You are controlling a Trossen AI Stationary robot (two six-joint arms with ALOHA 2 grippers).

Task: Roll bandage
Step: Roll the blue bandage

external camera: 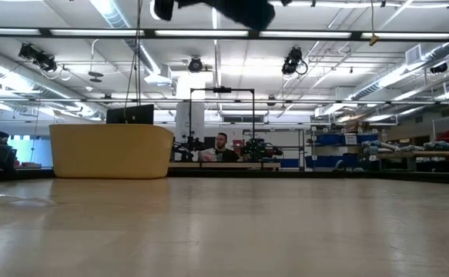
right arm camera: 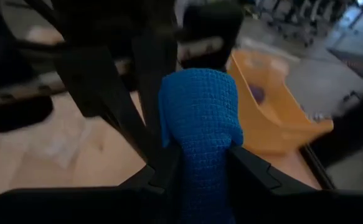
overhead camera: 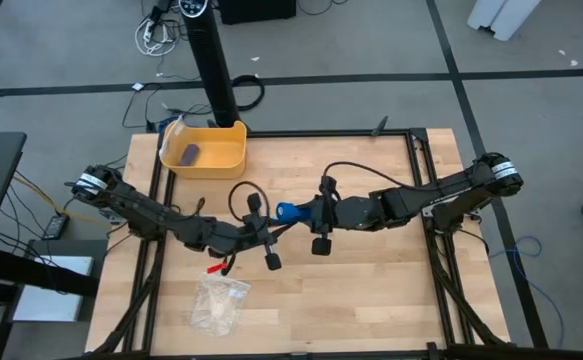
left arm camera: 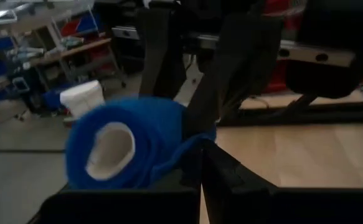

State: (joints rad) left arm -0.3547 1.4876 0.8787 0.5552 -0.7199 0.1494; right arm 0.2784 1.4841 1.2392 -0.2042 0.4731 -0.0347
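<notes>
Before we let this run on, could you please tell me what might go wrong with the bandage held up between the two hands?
1. The bandage roll is held above the table, gripped by the right hand; if that hold slips, it could drop and unroll.
2. The left hand is shut on the bandage's loose end; a pull apart might undo the winding.
3. Both hands meet closely at mid-table, so their fingers could collide.

Ceiling strip lights [external camera: 116, 14] are glaring brightly above the table [external camera: 224, 223], lighting it evenly and casting only soft shadows. Both wrist views are blurring heavily; the bandage [right arm camera: 200, 124] is showing its weave while everything behind it is smearing out of focus.
</notes>
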